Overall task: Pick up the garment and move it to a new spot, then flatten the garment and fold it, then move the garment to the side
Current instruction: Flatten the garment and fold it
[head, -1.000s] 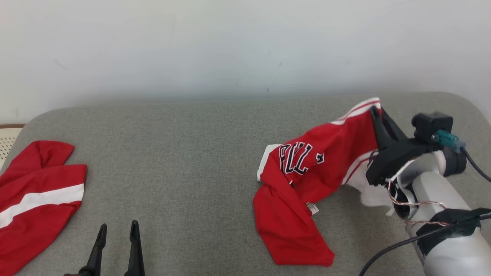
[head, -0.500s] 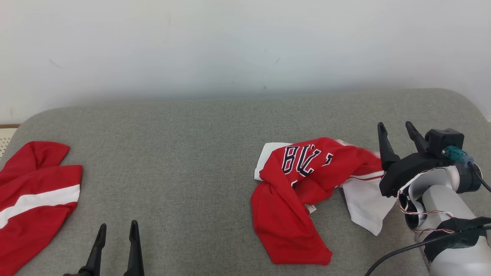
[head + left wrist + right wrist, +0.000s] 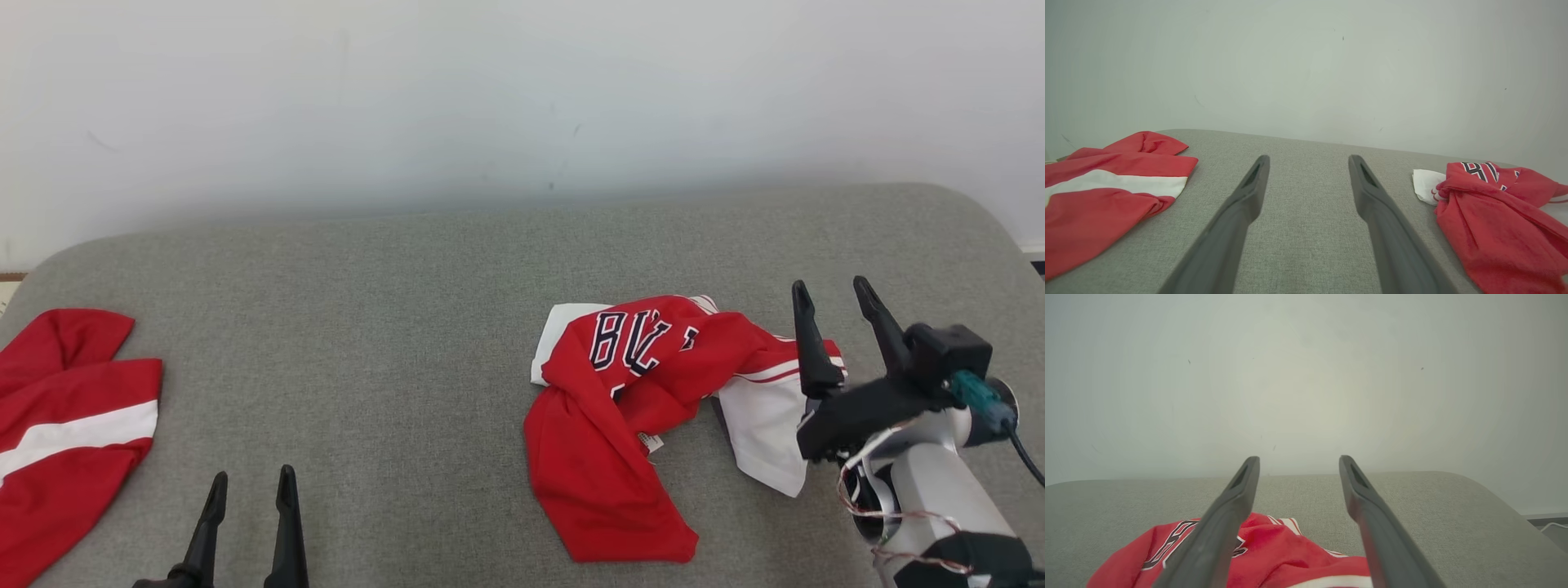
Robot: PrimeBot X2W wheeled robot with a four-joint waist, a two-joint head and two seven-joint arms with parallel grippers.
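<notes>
Since a second ago the right end effector [image 3: 829, 284] has let go of the striped trim it held raised, and the crumpled red basketball jersey [image 3: 608, 441] with black "BULLS" lettering has dropped onto the right half of the grey fabric-covered worktop [image 3: 392, 327]. That end effector now stands wide open and empty at the jersey's right end, its fingers over the white sleeve part. The left end effector [image 3: 252, 474], equally wide open and empty, waits at the front edge, well apart from the jersey.
</notes>
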